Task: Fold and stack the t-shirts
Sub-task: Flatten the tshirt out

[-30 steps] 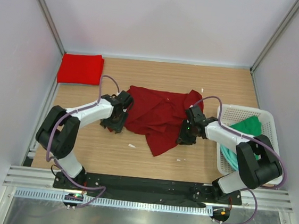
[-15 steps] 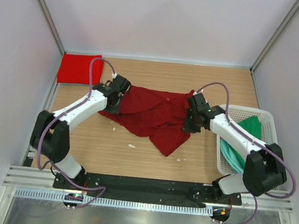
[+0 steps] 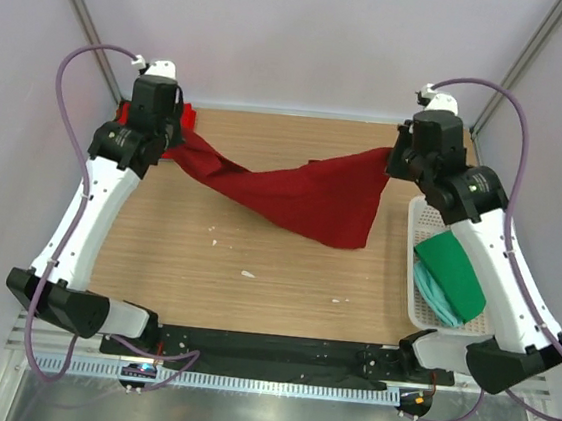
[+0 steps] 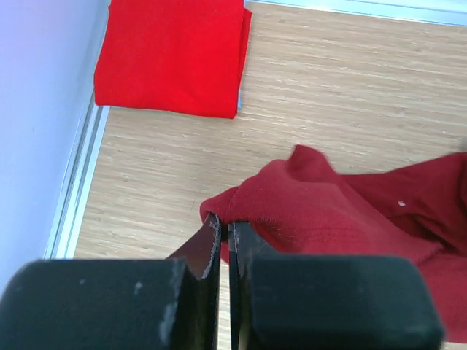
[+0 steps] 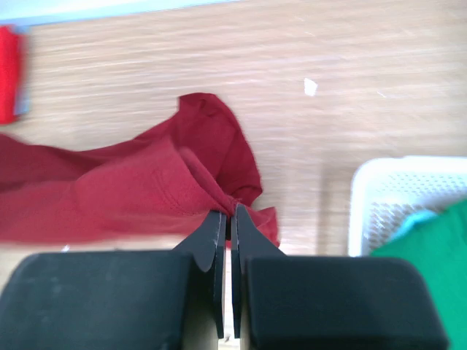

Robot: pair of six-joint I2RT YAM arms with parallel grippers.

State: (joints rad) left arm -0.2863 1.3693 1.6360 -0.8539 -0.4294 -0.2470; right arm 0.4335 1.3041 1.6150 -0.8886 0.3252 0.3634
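A dark maroon t-shirt hangs stretched between both raised arms above the table. My left gripper is shut on its left end; the left wrist view shows the cloth pinched at my left gripper. My right gripper is shut on its right end, and the cloth bunches at my right gripper. A folded brighter red t-shirt lies flat at the far left corner, mostly behind the left arm in the top view. A green t-shirt and a teal one lie in the basket.
A white plastic basket stands at the table's right edge, under the right arm. Small white scraps lie on the wooden table. Grey walls close in the left, right and far sides.
Both arms have risen and spread apart, lifting the maroon t-shirt off the table and pulling it out wide. Both grippers closed on it during the last second.
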